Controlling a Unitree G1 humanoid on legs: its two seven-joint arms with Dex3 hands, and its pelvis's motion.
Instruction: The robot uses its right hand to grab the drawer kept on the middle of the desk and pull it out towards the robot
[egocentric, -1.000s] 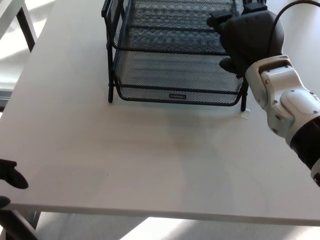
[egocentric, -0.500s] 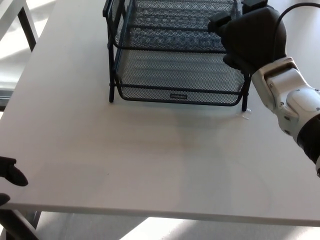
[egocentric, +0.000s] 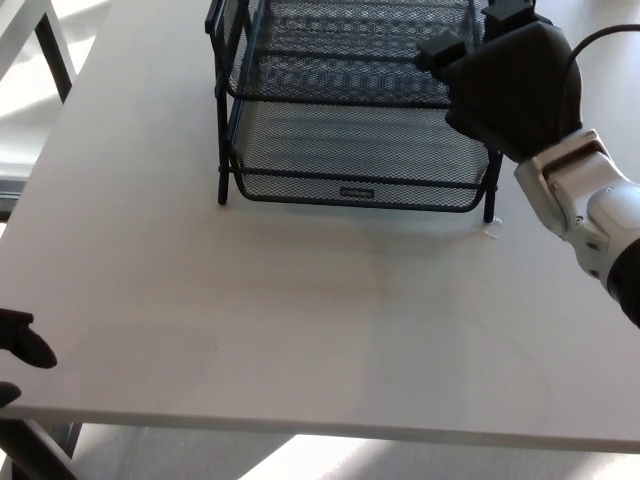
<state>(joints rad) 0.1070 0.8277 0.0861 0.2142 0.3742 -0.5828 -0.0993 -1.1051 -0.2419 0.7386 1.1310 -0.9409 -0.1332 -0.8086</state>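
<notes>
Evidently positioned for a pull, the right hand (egocentric: 505, 85) sits at the drawer (egocentric: 355, 150)'s right side near the desk (egocentric: 300, 310)'s far edge; finger closure indeterminable.

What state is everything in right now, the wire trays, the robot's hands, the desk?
Lower tray: empty, sitting in its frame, front edge toward the robot.
Upper tray: looks empty, stacked above the lower one.
Right hand: at the right front corner of the upper tray; whether it grips is hidden.
Left hand: over the desk's near left corner, holding nothing visible.
Desk: white, carrying the tray stack.
</notes>
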